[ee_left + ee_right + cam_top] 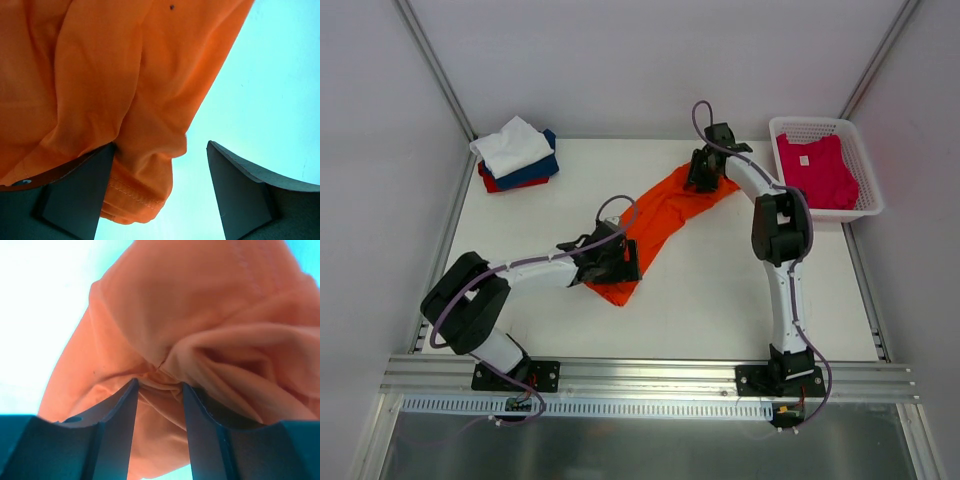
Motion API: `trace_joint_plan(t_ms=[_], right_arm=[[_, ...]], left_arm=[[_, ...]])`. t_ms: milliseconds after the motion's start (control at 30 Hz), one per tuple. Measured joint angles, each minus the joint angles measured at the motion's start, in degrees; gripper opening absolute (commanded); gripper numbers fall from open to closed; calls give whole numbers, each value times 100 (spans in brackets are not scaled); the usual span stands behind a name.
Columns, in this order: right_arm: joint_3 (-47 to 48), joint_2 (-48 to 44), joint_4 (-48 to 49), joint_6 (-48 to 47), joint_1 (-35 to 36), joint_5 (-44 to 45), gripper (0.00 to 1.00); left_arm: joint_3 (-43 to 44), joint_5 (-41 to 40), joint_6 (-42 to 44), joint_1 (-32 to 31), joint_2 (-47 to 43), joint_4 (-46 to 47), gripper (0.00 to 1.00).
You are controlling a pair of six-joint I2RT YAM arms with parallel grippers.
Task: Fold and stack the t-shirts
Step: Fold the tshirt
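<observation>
A bright orange t-shirt (655, 225) lies stretched diagonally across the middle of the table. My left gripper (616, 262) is at its near-left end. In the left wrist view the gripper (161, 145) is open wide, with the shirt's hemmed edge (140, 185) bunched against the left finger (75, 195). My right gripper (705, 175) is at the shirt's far-right end. In the right wrist view the gripper (160, 385) is part open around a bunch of orange cloth (200, 315), and folds radiate from between the fingers. A magenta-pink t-shirt (815, 170) lies in the basket. Folded white, navy and red shirts (515, 152) are stacked at the far left.
A white plastic mesh basket (868, 170) stands at the far right edge of the table. Metal frame posts rise at both far corners. An aluminium rail (650, 375) runs along the near edge by the arm bases.
</observation>
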Motion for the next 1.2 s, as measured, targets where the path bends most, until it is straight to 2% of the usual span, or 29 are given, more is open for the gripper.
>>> trace_joint_plan(t_ms=[267,600,933,1200], right_arm=[[852,544,-50,15,-39,-389,50],[1281,896,122,149,-46,-1185,54],[1506,1217,387,472,-9,-2221,54],[1598,1340,588,608,101,-2531,54]], left_arm=[[79,-81,-522,-1213,129,61,77],[1058,-46,-1005,-2428,1086,153,76],[1414,55,-1123,-2719,1419,229,76],[1394,50,-1176,-2721,1405,225,77]])
